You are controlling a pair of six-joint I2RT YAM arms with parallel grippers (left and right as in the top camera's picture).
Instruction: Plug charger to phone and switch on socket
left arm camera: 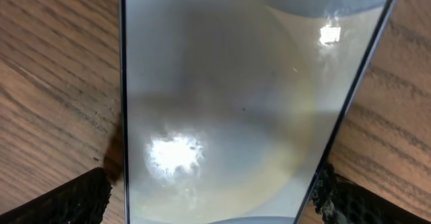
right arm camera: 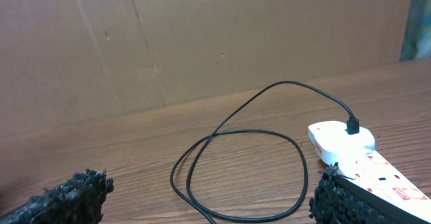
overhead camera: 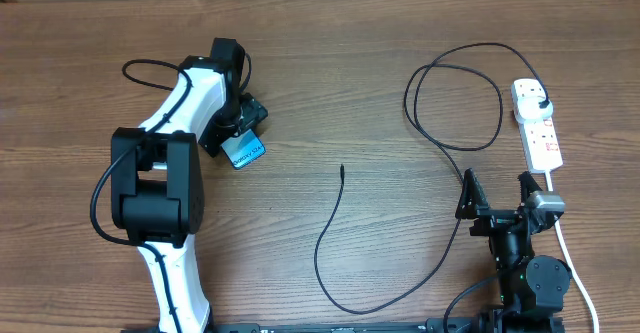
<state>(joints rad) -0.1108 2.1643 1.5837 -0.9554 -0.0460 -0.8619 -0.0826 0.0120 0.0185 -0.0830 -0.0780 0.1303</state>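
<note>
The phone (overhead camera: pixel 246 153), cyan-blue with small text, lies at the left under my left gripper (overhead camera: pixel 238 125), mostly hidden by it. In the left wrist view the phone's glossy screen (left arm camera: pixel 236 96) fills the frame. My left gripper (left arm camera: pixel 212 204) has a finger beside each long edge and is open. The charger, a thin black cable (overhead camera: pixel 455 103), loops at the right. Its tip (overhead camera: pixel 342 169) lies free mid-table and its black plug (overhead camera: pixel 541 104) sits in the socket, a white power strip (overhead camera: pixel 540 131). My right gripper (overhead camera: pixel 497 195) is open and empty, near the strip (right arm camera: pixel 357 158) and the cable loop (right arm camera: pixel 236 177).
The strip's thick white cord (overhead camera: pixel 565 243) runs down past the right arm's base. The cable trails in a long curve (overhead camera: pixel 345 298) along the table's front. A brown cardboard wall (right arm camera: pixel 202 42) stands behind the table.
</note>
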